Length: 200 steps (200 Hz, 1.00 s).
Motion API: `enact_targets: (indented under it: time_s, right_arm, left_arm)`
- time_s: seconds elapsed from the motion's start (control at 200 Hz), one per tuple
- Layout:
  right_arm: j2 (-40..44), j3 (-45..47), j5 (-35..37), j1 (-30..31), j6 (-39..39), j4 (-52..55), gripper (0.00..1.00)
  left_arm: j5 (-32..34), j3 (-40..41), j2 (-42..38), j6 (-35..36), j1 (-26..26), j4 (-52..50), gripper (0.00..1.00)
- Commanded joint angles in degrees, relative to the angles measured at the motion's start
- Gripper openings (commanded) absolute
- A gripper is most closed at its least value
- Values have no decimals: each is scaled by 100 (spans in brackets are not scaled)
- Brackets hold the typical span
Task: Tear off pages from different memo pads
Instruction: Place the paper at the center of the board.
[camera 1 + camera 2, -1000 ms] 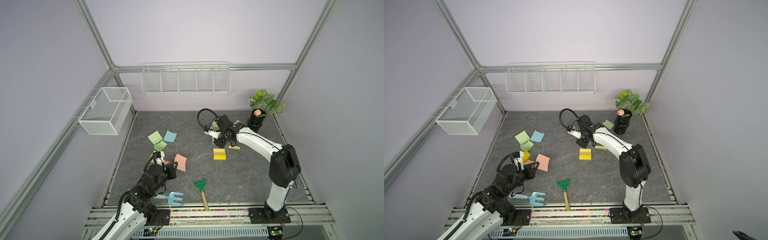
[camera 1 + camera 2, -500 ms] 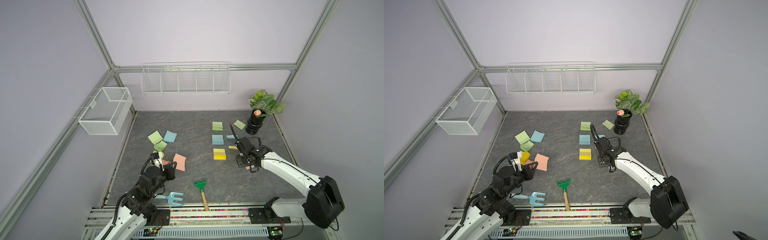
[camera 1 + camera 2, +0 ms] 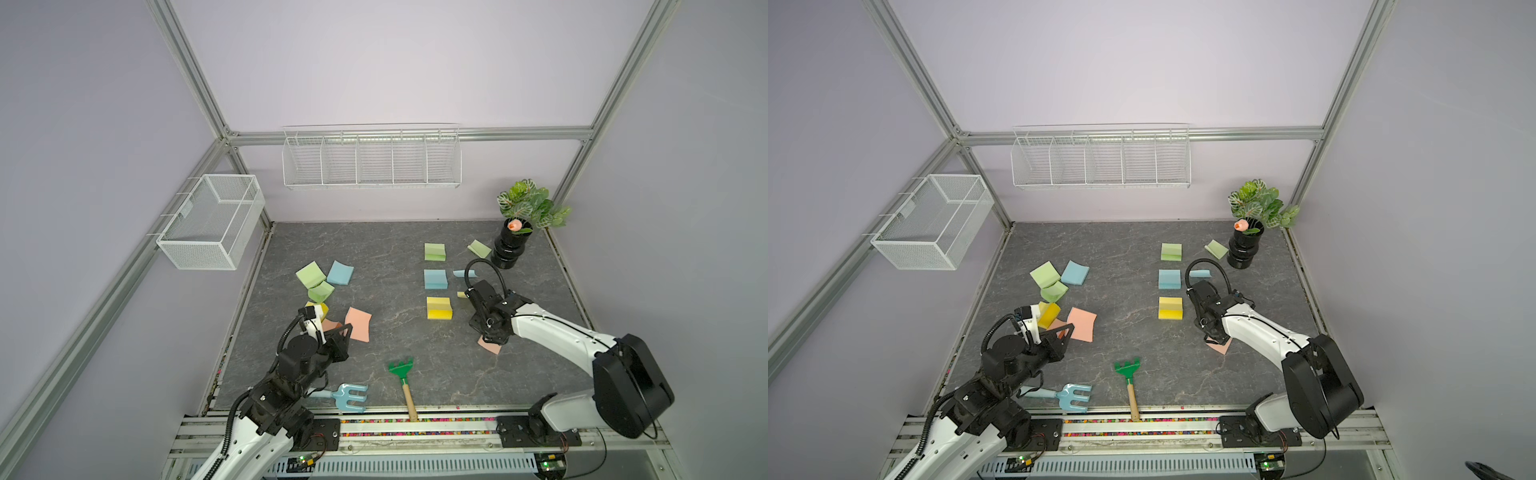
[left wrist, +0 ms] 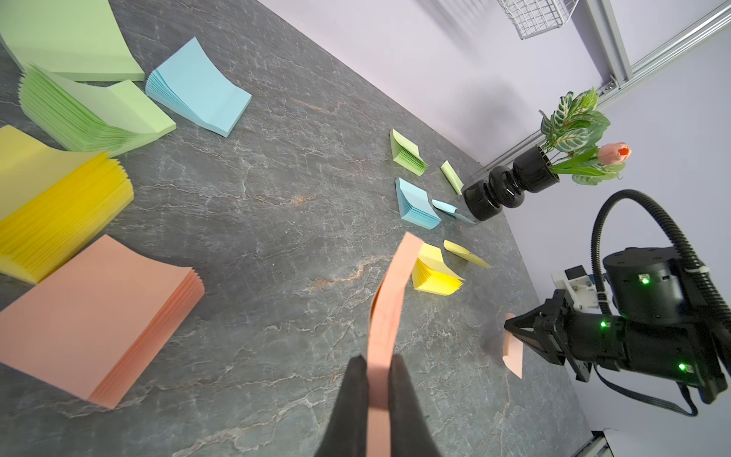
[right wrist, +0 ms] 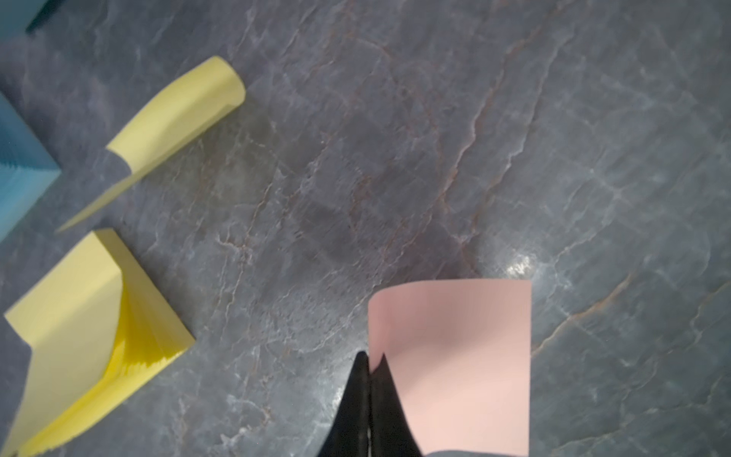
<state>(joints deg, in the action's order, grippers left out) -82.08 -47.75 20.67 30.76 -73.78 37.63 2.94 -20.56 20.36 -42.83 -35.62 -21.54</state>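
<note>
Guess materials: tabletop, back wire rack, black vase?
Tabletop: dark grey stone look with marble-like veining and a slight sheen in the right wrist view; could be laminate rather than real stone. Wire rack: thin metal wire, white coated, see-through grid. Vase: glossy black with sharp highlights, likely glazed ceramic or glass.

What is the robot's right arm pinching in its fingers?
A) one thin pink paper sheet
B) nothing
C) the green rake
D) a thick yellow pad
A: in the right wrist view the right arm's fingers are shut on a corner of one thin pink sheet.
</note>
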Motion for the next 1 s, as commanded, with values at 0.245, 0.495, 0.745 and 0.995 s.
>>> enact_targets:
  time_s: [0.245,0.495,0.745,0.995]
  right_arm:
    - [-961,-540,89,-319,-1818,-109,6]
    - [-1243,-637,191,-382,-2016,-176,7]
    - [-1439,-542,190,-392,-2015,-391,27]
    - [-1547,-336,110,-388,-1893,-768,39]
  left_arm:
    - [13,0,-49,-24,19,-4,0]
    - [22,13,41,-16,20,45,0]
    - [20,8,152,-6,20,96,0]
    - [35,14,220,1,19,110,0]
